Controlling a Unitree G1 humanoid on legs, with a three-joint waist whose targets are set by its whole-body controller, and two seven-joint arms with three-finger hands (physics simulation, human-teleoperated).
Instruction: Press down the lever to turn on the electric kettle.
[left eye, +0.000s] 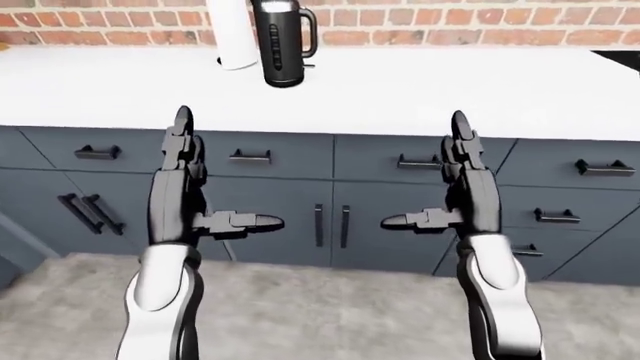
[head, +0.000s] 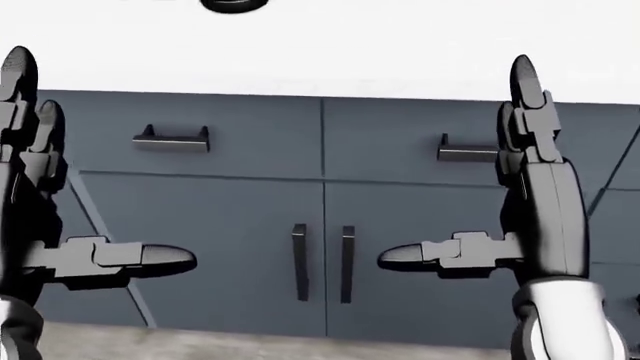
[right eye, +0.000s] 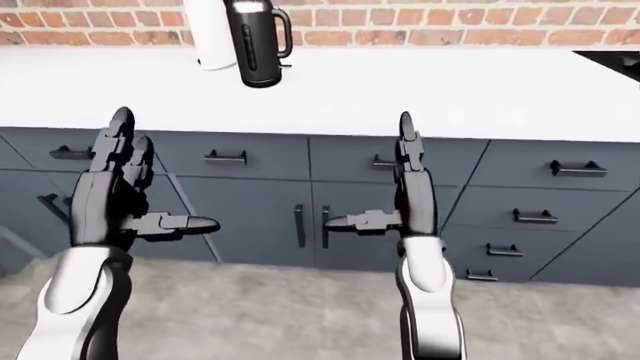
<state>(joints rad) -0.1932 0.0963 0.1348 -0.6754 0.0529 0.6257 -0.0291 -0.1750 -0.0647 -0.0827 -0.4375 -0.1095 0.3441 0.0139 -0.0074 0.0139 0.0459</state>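
Observation:
A black electric kettle (left eye: 283, 41) with a handle on its right side stands on the white counter (left eye: 420, 86) near the brick wall, at the top of the left-eye view. Only its base (head: 233, 5) shows in the head view. Its lever is too small to make out. My left hand (left eye: 200, 180) is open, fingers pointing up and thumb out to the right, held below the counter edge. My right hand (left eye: 445, 180) is open in the mirrored pose. Both hands are empty and far short of the kettle.
A white cylinder (left eye: 234, 34) stands just left of the kettle. Dark grey drawers and cabinet doors (left eye: 330, 217) with black handles run under the counter. A black appliance edge (left eye: 625, 60) shows at the counter's right. Grey floor (left eye: 330, 315) lies below.

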